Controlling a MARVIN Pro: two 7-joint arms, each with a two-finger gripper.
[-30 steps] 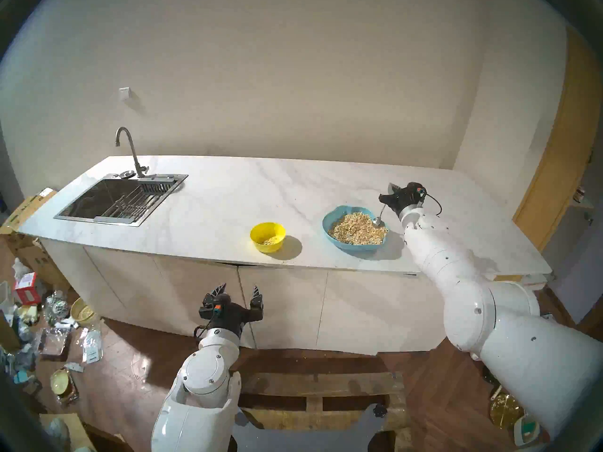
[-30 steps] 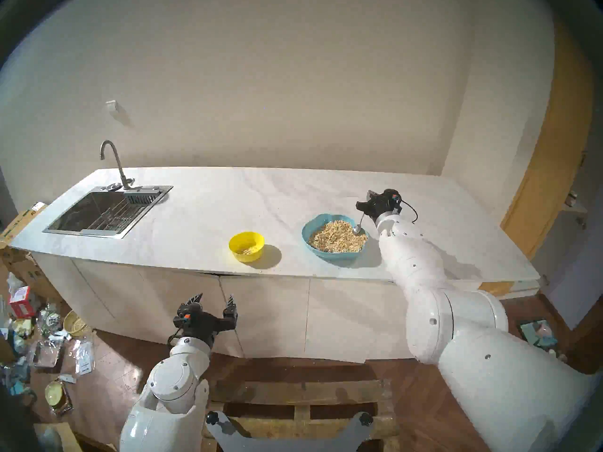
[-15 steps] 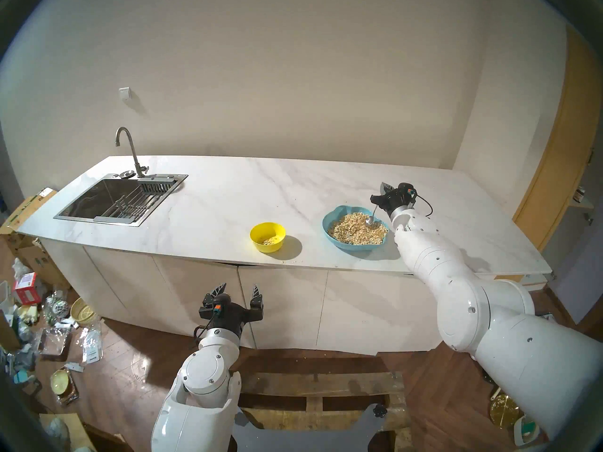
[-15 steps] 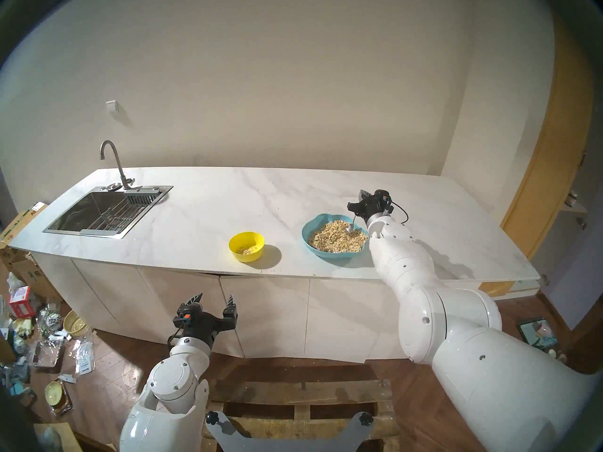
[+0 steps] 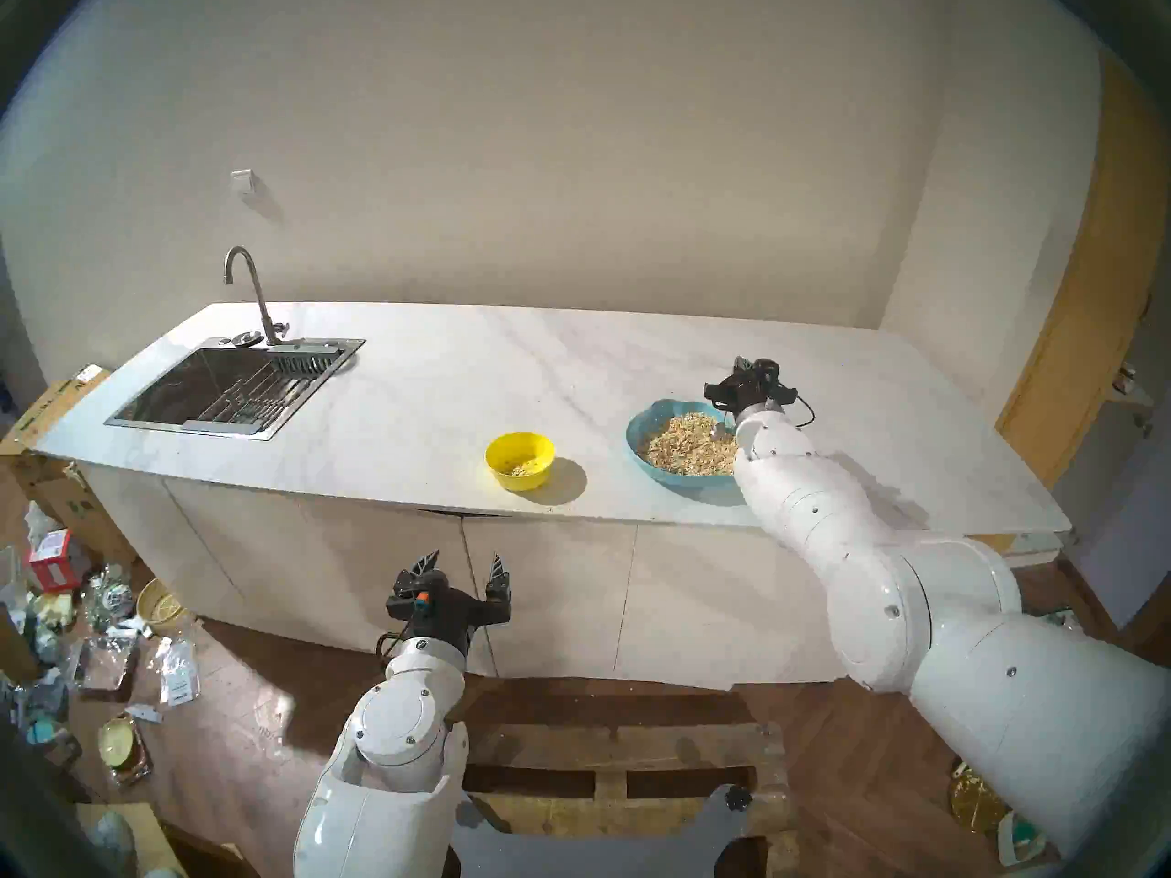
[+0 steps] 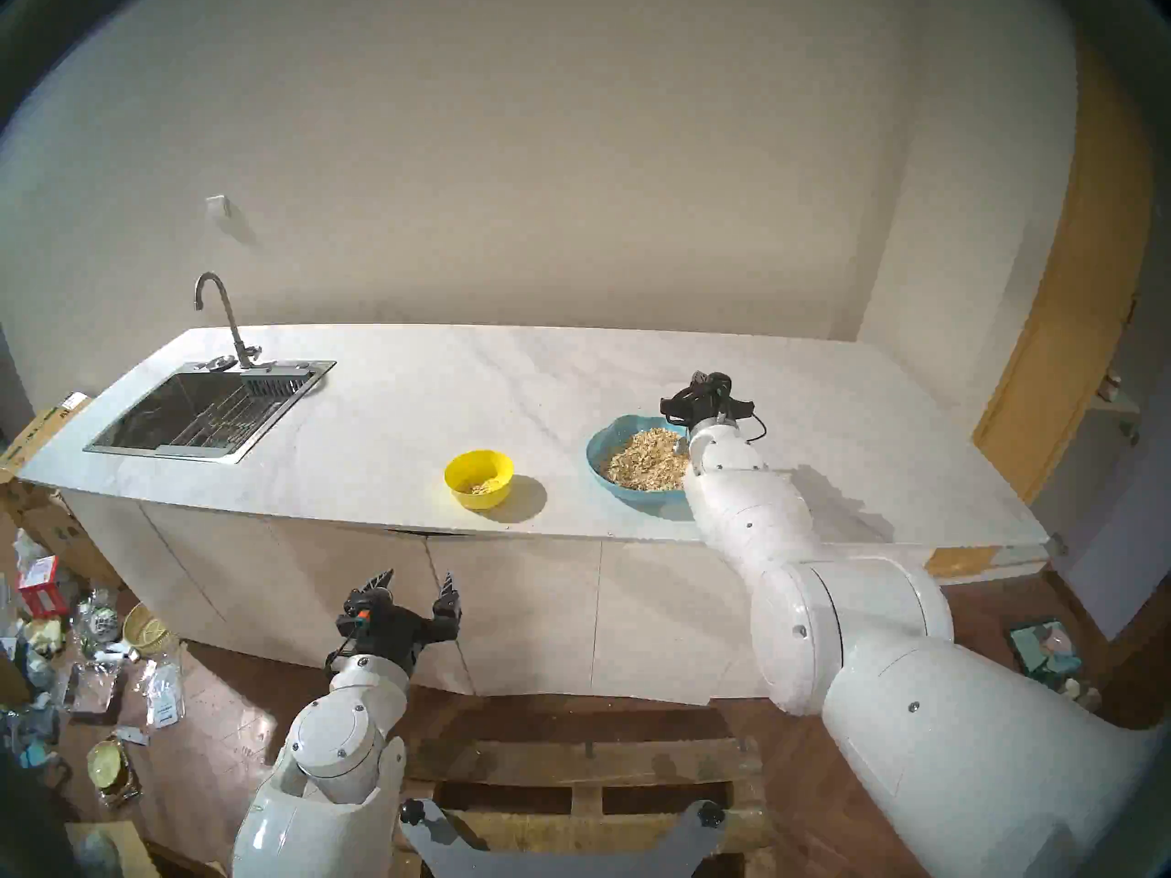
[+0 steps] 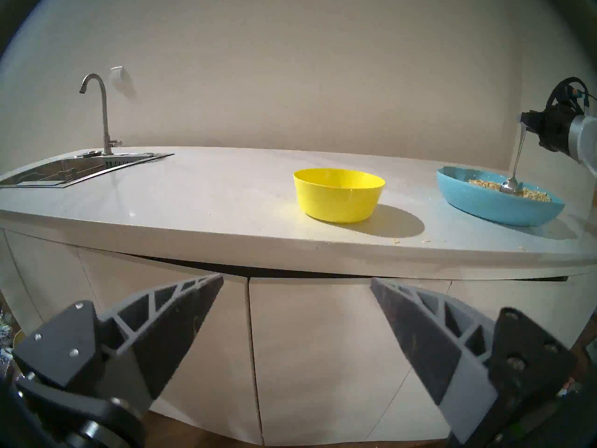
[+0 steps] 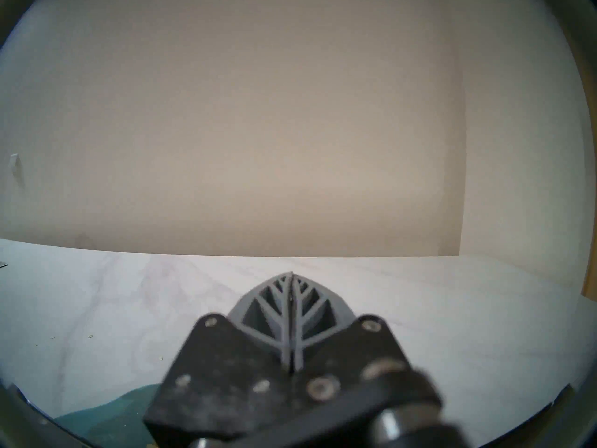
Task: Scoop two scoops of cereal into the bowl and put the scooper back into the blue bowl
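Observation:
The scooper, a slim silver spoon (image 7: 518, 154), stands steeply with its head (image 5: 719, 428) dipped in the cereal (image 5: 681, 449) heaped in the teal-blue wavy-rimmed bowl (image 5: 635, 443). My right gripper (image 5: 738, 371) hovers over that bowl's far right rim, shut on the top of the spoon's handle; its fingers (image 8: 292, 295) press together in the right wrist view. Left of it sits the small yellow bowl (image 5: 519, 460) with a thin layer of flakes on its bottom. My left gripper (image 5: 462, 563) hangs open and empty just in front of the counter's front edge.
A steel sink (image 5: 234, 389) with a curved faucet (image 5: 250, 287) takes up the counter's far left. A few stray flakes lie near the front edge (image 7: 395, 242). Clutter covers the floor at left (image 5: 95, 617); a wooden pallet (image 5: 621, 769) lies below me.
My right arm has swung left and its wrist has turned, carrying the spoon's head leftward through the cereal. The forearm now hides the blue bowl's right side. The left arm has stayed still.

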